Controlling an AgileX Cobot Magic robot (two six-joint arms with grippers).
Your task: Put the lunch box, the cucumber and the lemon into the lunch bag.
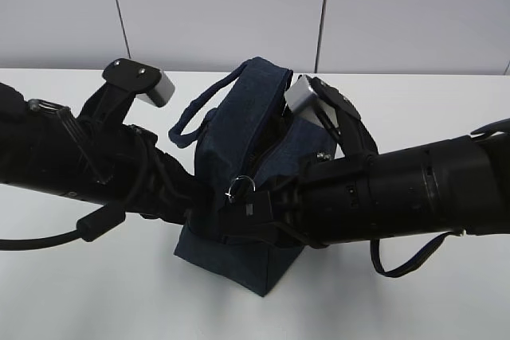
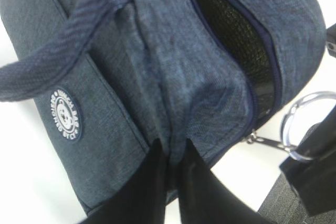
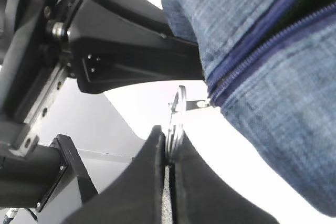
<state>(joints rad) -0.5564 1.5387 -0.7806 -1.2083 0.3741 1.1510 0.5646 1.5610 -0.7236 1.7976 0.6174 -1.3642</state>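
Observation:
The navy lunch bag (image 1: 239, 117) stands at the table's middle, its zipper partly open and dark mesh showing inside (image 2: 236, 40). My left gripper (image 2: 173, 153) is shut on a fold of the bag's fabric near the zipper end. My right gripper (image 3: 169, 145) is shut on the metal ring pull (image 3: 177, 116), which also shows in the exterior view (image 1: 240, 187) and the left wrist view (image 2: 310, 124). The round white logo (image 2: 66, 115) faces the left wrist camera. Lunch box, cucumber and lemon are out of view.
One loop handle (image 1: 199, 113) hangs to the bag's left, a black robot cable hangs under the right arm. Both arms cross in front of the bag. The white table (image 1: 96, 300) runs to a grey wall behind.

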